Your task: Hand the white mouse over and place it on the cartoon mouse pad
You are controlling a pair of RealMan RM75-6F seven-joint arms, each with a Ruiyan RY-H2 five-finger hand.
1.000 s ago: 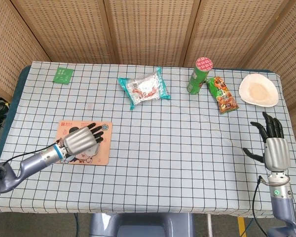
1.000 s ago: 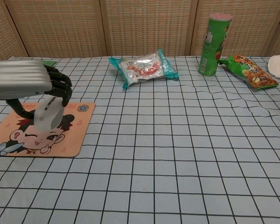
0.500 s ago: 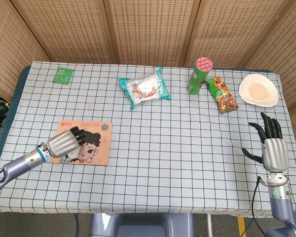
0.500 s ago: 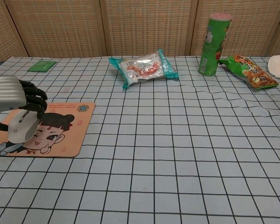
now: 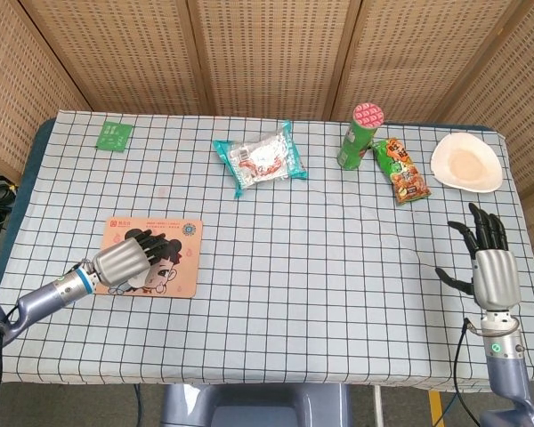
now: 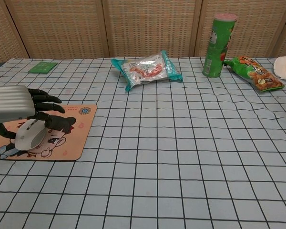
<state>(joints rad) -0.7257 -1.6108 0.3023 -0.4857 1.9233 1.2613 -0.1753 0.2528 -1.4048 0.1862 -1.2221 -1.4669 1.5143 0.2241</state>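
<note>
The white mouse lies on the cartoon mouse pad, at the near left of the tabletop. The left hand hovers over it with fingers spread, seemingly no longer gripping, so the placing looks all but done (what's left is to lift clear without nudging it). The right hand waits at the near right, fingers apart and empty. Far off sit a snack packet, a green chip can, a chip bag, a white plate and a green card; nothing blocks the retreat.
</note>
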